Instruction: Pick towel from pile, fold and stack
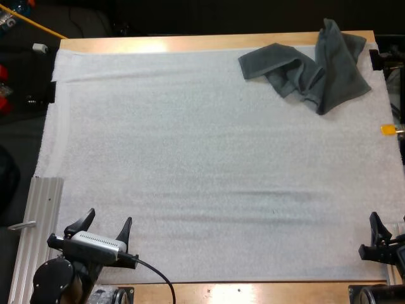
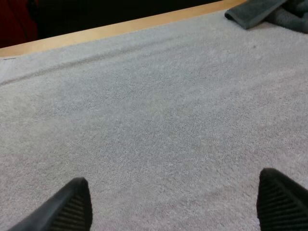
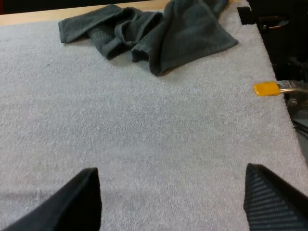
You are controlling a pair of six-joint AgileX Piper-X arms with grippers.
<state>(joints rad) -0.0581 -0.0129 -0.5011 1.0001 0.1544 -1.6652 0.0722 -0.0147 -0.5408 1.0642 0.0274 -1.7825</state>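
My left claw [image 1: 109, 216] hangs high over the near edge of the white mat [image 1: 190, 158], its two black fingers [image 2: 72, 204] spread wide apart, with bare mat between them and nothing in their hold. My right claw [image 3: 172, 168] sits at the same near edge, well apart from the left one and out toward the mat's right side. Its ribbed fingers [image 3: 269, 197] are also spread wide and clear of any thing, so it grips nothing either. The crumpled dark grey-green towel [image 1: 310, 66] lies far ahead of both claws, at the far right corner of the mat. From my right claw it is straight ahead and well apart from the fingertips, with a long stretch of bare mat between. From my left claw it is far ahead and well off to the right, and one of its corners [image 2: 250, 12] shows beside the far strip of the wooden table [image 1: 190, 43]. The cloth is bunched and folded over itself. One flat flap reaches toward the mat's right edge, another runs up onto the wood at the far side, and a rolled part trails left along the mat. I cannot tell whether the heap is one towel or more. Just to the left of my left claw, a ribbed metal rail [image 1: 38, 215] runs along the mat's edge.
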